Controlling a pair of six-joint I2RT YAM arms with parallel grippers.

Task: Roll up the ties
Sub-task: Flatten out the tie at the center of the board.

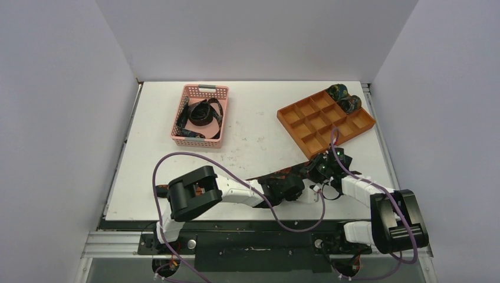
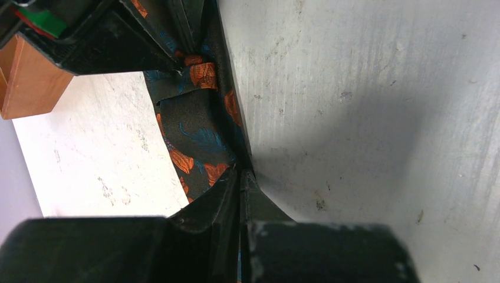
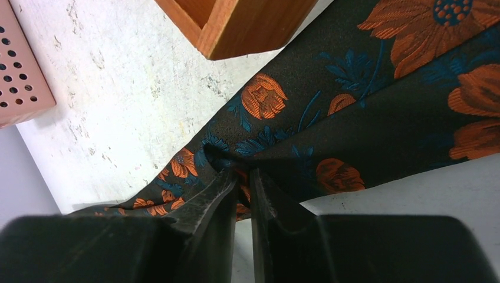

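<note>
A dark tie (image 1: 276, 174) with orange flowers and blue leaves lies flat near the table's front edge, just in front of the orange tray. My left gripper (image 2: 240, 174) is shut on one edge of its fabric (image 2: 197, 132). My right gripper (image 3: 243, 174) faces it from the tray side, its jaws closed on a bunched fold of the same tie (image 3: 359, 112). In the top view both grippers meet over the tie, left (image 1: 298, 187) and right (image 1: 308, 173). Two rolled ties (image 1: 344, 98) sit in the tray's far corner compartments.
The orange compartment tray (image 1: 306, 112) stands at the back right, its near corner (image 3: 247, 26) close above my right gripper. A pink mesh basket (image 1: 187, 94) at the back left holds loose dark ties (image 1: 203, 115). Purple cables loop over both arms.
</note>
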